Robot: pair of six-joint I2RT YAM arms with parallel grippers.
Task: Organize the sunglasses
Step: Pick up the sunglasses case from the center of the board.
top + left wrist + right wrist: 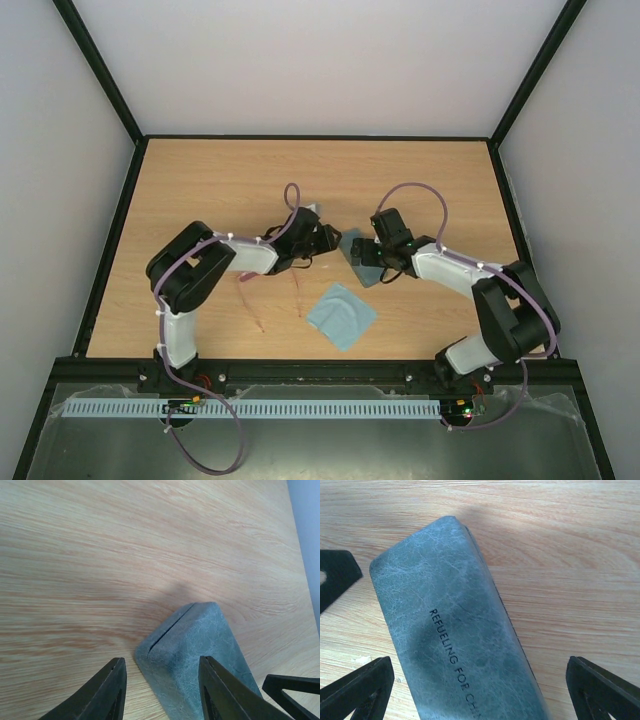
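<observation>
Grippers, two, both spread.
- Left gripper (161, 662): fingers parted, nothing clamped. One rounded corner of the case sits in the gap between them, pushed towards the right-hand finger. Whether that finger touches the case cannot be told.
- Right gripper (480, 662): fingers wide apart, one on either side of the case and clear of both long edges. It grips nothing.

Case (455, 630), one: grey-blue, rectangular, with a mottled leather-like surface. It is closed and lies flat on the table (200, 190). Dark lettering runs along the lid: "REFUELING FOR CH", with the rest cut off by the frame edge. The two grippers meet at the case from opposite ends.

Sunglasses (298, 295), one pair: on the table left of the case and apart from it. Two slender pink temple arms show, trailing towards the near edge. The front of the frame is hidden under the left arm.

Cloth (341, 316), one: a light blue square, lying flat just on the near side of the case, to the right of the sunglasses' arms.
</observation>
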